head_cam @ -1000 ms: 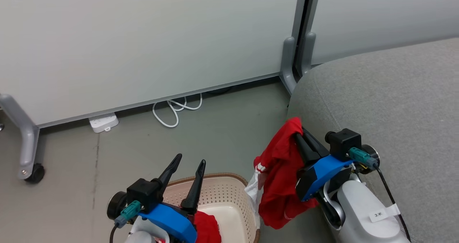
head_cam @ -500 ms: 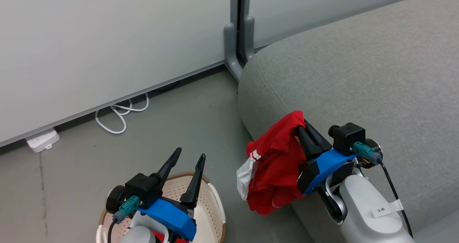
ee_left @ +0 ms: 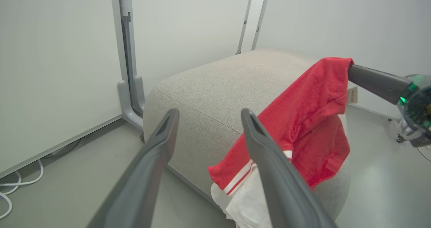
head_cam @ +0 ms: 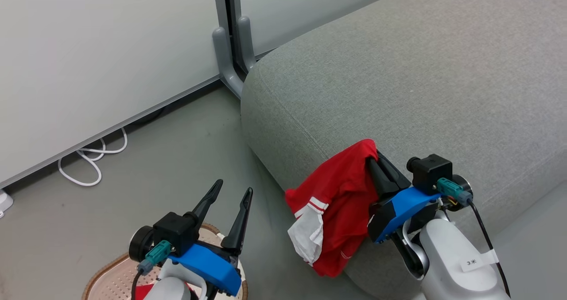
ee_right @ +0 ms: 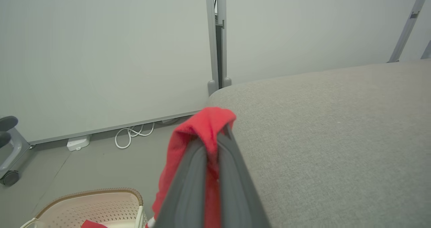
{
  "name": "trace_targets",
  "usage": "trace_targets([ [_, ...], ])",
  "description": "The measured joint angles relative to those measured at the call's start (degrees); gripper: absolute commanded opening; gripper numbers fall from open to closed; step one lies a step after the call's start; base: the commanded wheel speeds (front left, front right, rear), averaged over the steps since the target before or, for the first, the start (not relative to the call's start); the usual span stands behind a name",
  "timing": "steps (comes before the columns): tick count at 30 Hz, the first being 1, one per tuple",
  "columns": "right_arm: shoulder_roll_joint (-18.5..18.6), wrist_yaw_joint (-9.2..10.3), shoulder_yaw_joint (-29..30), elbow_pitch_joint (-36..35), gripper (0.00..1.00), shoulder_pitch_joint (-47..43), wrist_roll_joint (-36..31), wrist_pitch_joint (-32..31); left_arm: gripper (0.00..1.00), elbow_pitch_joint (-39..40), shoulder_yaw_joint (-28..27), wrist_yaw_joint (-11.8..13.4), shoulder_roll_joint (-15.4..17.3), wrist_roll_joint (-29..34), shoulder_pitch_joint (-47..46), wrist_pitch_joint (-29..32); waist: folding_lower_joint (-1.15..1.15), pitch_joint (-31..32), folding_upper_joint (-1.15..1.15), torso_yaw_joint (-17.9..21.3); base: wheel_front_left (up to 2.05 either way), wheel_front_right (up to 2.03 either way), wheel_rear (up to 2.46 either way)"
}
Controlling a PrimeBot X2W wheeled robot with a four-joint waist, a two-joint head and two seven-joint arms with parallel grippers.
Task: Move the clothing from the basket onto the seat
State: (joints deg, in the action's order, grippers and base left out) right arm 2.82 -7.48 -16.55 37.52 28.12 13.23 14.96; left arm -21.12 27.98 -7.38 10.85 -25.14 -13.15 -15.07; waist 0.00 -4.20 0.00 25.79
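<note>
We see 2 pale grey partition panels point(head_cam: 88, 47) meeting at a grey metal post point(head_cam: 221, 56) on a smooth grey-green floor point(head_cam: 177, 158). A white cable point(head_cam: 93, 151) lies looped by the panels' base, near a white power strip point(ee_right: 78, 142).

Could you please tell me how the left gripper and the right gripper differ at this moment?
The left gripper is open and empty; the right gripper is shut on a red garment. The left gripper is by the basket, over the floor; the right gripper is at the seat edge. Both have long dark fingers and blue mounts.
</note>
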Motion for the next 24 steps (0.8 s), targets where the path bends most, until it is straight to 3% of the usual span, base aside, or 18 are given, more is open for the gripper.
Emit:
trace_targets([
  [12, -0.01, 0.00, 3.41, 0.74, 0.00, 2.33, -1.23, -0.27, 1.00, 0.38, 0.41, -0.01, 0.36, 0.23, -0.32, 0.00, 0.00, -1.24, 0.00, 0.68, 0.00, 0.00, 0.00],
  [20, 0.18, -0.01, 17.15, 0.29, 0.00, 15.11, -11.15, -3.58, 1.00, 1.75, 1.44, -0.01, 1.85, 1.14, -3.29, 0.01, 0.01, -5.94, 0.00, -1.24, 0.00, 0.00, 0.00],
  [24, 2.81, -0.01, 25.40, -1.51, 0.00, 21.98, -14.38, -6.32, 1.00, 2.78, 2.63, -0.01, 2.93, 1.46, -5.25, 0.00, 0.01, -8.99, 0.00, -2.79, 0.00, 0.00, 0.00],
])
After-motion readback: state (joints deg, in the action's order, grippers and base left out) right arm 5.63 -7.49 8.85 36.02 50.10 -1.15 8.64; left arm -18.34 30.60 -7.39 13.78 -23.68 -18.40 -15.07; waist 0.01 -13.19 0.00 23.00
